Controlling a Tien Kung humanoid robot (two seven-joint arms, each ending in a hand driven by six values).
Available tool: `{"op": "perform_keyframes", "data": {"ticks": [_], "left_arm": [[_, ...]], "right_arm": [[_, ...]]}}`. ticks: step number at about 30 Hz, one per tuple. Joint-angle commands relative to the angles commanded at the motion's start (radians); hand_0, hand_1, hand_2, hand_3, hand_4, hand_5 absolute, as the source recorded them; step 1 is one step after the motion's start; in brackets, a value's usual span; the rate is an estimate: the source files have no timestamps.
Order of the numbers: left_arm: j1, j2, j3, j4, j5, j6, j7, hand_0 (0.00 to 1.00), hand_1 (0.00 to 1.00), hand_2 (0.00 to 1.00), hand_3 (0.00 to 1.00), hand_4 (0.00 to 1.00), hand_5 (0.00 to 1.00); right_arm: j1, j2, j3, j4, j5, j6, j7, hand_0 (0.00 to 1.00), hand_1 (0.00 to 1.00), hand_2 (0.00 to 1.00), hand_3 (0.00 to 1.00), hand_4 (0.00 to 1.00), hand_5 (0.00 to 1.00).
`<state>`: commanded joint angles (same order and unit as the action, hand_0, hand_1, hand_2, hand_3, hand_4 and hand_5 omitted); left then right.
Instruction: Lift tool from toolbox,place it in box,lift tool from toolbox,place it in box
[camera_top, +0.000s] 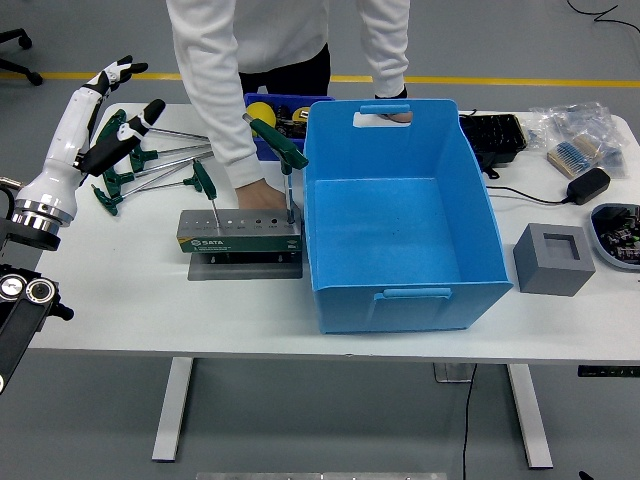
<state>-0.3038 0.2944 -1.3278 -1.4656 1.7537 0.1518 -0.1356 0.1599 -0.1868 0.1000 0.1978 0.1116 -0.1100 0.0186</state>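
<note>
Blue box (400, 215) is sitting centre frame on the white table (140, 300). Grey tool rack (240, 235) is holding green-handled keys (280, 143). Left hand (112, 108), upper left, is showing white and black. Grey block (553, 259) is lying lower right.

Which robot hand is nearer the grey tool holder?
Left. The left hand hovers open, up-left of the grey tool holder, above loose T-handle wrenches. The right hand is out of view.

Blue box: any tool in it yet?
No. The blue box shows only its bare floor; two green-handled T-wrenches stand in the tool stand.
</note>
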Motion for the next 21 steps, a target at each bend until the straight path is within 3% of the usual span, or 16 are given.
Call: {"op": "perform_keyframes", "data": {"ticks": [7,8,9,11,21], "left_arm": [[-0.123,0.078,0.154,0.002,0.249,-0.068,0.056,0.998,0.998,0.998,0.898,0.998,0.656],[-0.142,0.090,0.177,0.003,0.265,-0.083,0.064,0.998,0.998,0.998,0.898,0.998,0.656],[-0.162,0.100,0.201,0.004,0.278,-0.096,0.072,0.998,0.998,0.998,0.908,0.998,0.590],[-0.201,0.117,0.249,0.008,0.301,-0.117,0.083,0.998,0.998,0.998,0.908,0.998,0.590],[-0.374,0.165,0.461,0.046,0.336,-0.171,0.073,0.998,0.998,0.998,0.928,0.998,0.525]], "right_arm": [[0.002,-0.003,-0.008,0.000,0.016,0.001,0.003,0.717,0.699,0.761,0.678,0.925,0.804],[0.002,-0.003,-0.008,0.000,0.016,0.001,0.003,0.717,0.699,0.761,0.678,0.925,0.804],[0.002,-0.004,-0.008,-0.001,0.016,0.001,0.003,0.717,0.699,0.761,0.678,0.926,0.804],[0.002,-0.004,-0.006,-0.001,0.014,0.001,0.002,0.717,0.699,0.761,0.678,0.926,0.804],[0.003,-0.007,0.001,0.000,0.002,0.001,-0.002,0.717,0.699,0.761,0.678,0.927,0.806]]}}
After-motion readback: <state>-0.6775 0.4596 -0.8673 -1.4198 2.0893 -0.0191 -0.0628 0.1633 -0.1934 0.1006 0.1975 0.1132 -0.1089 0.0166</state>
